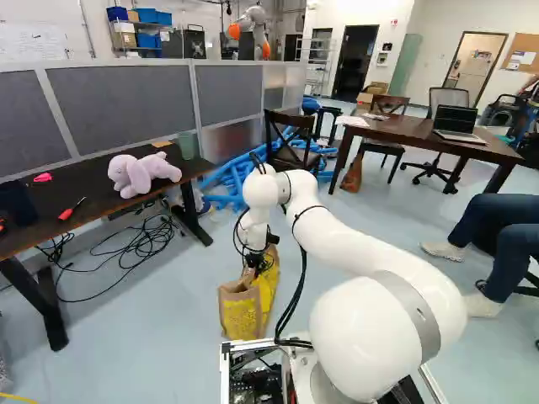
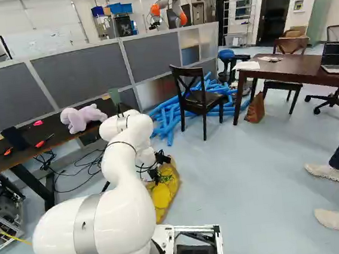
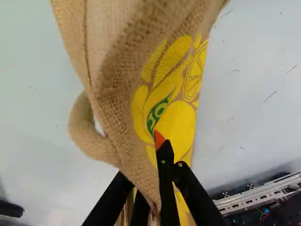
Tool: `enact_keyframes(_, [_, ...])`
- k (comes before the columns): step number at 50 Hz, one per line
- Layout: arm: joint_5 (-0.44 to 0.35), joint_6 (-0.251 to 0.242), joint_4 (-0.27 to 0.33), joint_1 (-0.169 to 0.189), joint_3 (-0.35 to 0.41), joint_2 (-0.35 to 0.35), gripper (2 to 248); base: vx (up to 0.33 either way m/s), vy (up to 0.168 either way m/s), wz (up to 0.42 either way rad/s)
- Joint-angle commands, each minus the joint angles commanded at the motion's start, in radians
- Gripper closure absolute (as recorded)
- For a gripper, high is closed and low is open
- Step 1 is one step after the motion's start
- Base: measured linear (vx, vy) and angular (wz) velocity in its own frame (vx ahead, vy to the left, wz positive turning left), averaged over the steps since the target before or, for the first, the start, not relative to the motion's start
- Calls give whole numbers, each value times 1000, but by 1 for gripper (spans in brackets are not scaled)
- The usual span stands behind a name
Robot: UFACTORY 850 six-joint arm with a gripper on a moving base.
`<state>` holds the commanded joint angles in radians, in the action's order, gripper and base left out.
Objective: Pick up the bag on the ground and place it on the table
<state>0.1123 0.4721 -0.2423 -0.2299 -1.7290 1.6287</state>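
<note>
Bag (image 3: 176, 115) is pinched by one edge in the gripper (image 3: 156, 147), its fingers drawn nearly together on the cloth, one hidden behind it. The body is placed below and ahead of the gripper, apparently on the floor (image 1: 168, 337). The thin edge was presumably chosen because it can be clamped firmly, letting the soft weight be hung beneath

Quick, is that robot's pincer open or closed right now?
Pincer: closed on the edge of the bag, one finger outside the cloth, the other mostly hidden behind it.
</note>
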Motion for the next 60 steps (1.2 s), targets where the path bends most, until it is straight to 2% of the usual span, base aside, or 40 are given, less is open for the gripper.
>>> enact_keyframes(28, [0, 0, 33, -48, 140, -118, 228, 0, 0, 0])
enact_keyframes(60, [0, 0, -15, -97, 363, -268, 228, 0, 0, 0])
